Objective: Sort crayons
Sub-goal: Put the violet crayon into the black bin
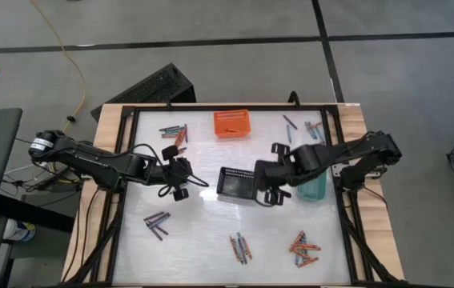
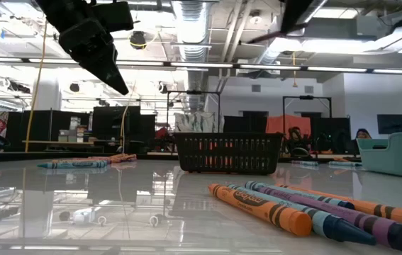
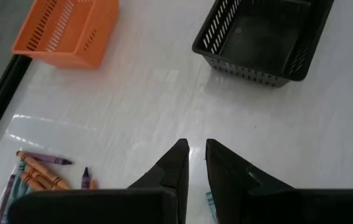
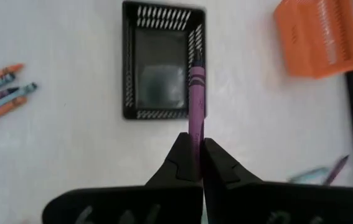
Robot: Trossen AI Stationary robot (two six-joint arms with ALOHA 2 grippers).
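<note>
While my right gripper (image 4: pixel 196 158) hangs just beside the black basket (image 4: pixel 163 62), its fingers are clamped on a purple crayon (image 4: pixel 197 99) whose tip reaches toward the basket's near wall; the high view puts this gripper (image 1: pixel 268 190) between the black basket (image 1: pixel 237 182) and the teal basket (image 1: pixel 315 189). My left gripper (image 3: pixel 196 163) hovers over bare table on the black basket's other side, fingers nearly together with only a thin gap and nothing between them.

I judge the sort barely begun. The black basket's floor looks empty in both wrist views, and the orange basket (image 1: pixel 231 123) at the far edge shows nothing I can be sure of. Loose crayons lie in clusters all round the table: one group beside the orange basket (image 1: pixel 174 132), another near the far right corner (image 1: pixel 313 128), a small bunch at the near left (image 1: pixel 157 221), a few at near centre (image 1: pixel 240 247), and a mostly orange heap at near right (image 1: pixel 303 250). Dropping this purple one is, I think, the step in hand; nearly everything else remains.
</note>
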